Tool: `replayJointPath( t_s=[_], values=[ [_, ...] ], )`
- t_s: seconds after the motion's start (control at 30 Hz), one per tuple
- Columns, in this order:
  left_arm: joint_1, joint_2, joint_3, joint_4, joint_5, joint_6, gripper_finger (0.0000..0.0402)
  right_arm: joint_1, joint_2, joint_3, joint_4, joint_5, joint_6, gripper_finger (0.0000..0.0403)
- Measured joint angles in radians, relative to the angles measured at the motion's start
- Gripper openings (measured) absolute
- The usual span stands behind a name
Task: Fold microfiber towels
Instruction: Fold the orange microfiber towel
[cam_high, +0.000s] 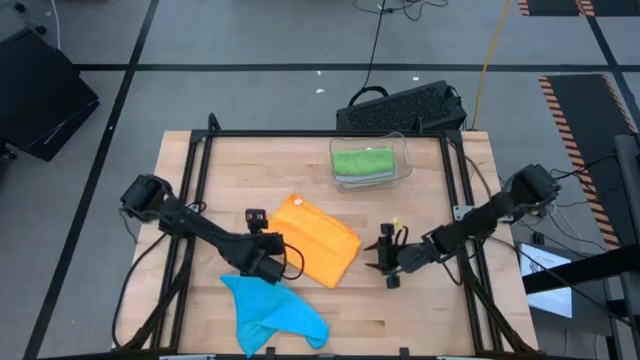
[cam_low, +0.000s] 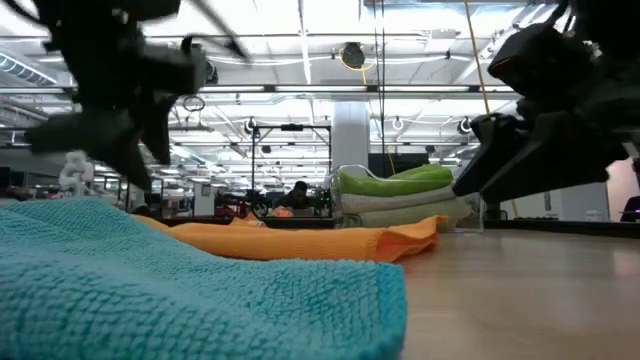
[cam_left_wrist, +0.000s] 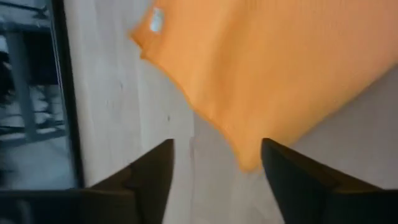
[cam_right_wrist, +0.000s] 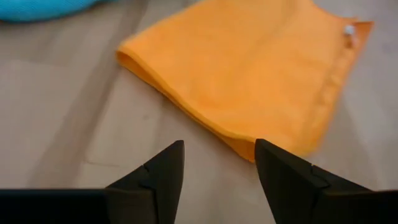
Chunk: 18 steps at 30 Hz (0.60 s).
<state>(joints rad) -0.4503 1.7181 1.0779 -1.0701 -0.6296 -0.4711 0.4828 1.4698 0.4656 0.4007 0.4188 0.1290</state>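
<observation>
- Orange towel (cam_high: 318, 240) lies folded flat about mid-surface, a neat tilted rectangle, with its small white tag (cam_left_wrist: 156, 20) near one corner.
- Its folded edge is the thick doubled one facing the right gripper (cam_high: 385, 262); the layers stack pretty evenly there in the right wrist view.
- Plenty of bare wooden surface (cam_high: 420, 310) to the right of the orange towel and along the front, so there's open room on that side.
- Blue towel (cam_high: 272, 312) sits crumpled at the front edge, just in front of the orange one and close to its near corner. Tighter on that side.
- Clear bin (cam_high: 371, 163) at the back holds a green towel (cam_high: 362, 160) on top of a paler one, well apart from the orange towel.
- Left gripper (cam_high: 268, 258) is at the orange towel's left edge; its fingers (cam_left_wrist: 143, 180) are apart and empty, with a towel corner poking down between them but not touching.
- Right gripper hangs just off the towel's right side; fingers (cam_right_wrist: 161, 177) spread too, nothing held, folded edge just ahead of the tips.
</observation>
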Motion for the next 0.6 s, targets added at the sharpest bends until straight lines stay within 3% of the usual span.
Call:
replayJointPath(
  t_s=[0.17,0.33,0.43,0.6],
  values=[
    [-0.039,-0.035,0.109,0.107,0.000,-0.071,0.0279,-0.042,-0.080,-0.013,-0.091,-0.031,-0.040,0.0190],
    [-0.089,-0.007,0.145,0.623,-0.015,0.145,0.0269,-0.078,-0.126,-0.042,-0.062,-0.091,-0.047,0.0190],
    [-0.110,0.038,0.144,0.852,-0.035,0.281,0.0258,-0.091,-0.140,-0.050,-0.069,-0.110,-0.045,0.0190],
    [-0.108,0.123,0.144,0.963,-0.022,0.276,0.0262,-0.098,-0.146,-0.051,-0.091,-0.110,-0.020,0.0190]
  ],
)
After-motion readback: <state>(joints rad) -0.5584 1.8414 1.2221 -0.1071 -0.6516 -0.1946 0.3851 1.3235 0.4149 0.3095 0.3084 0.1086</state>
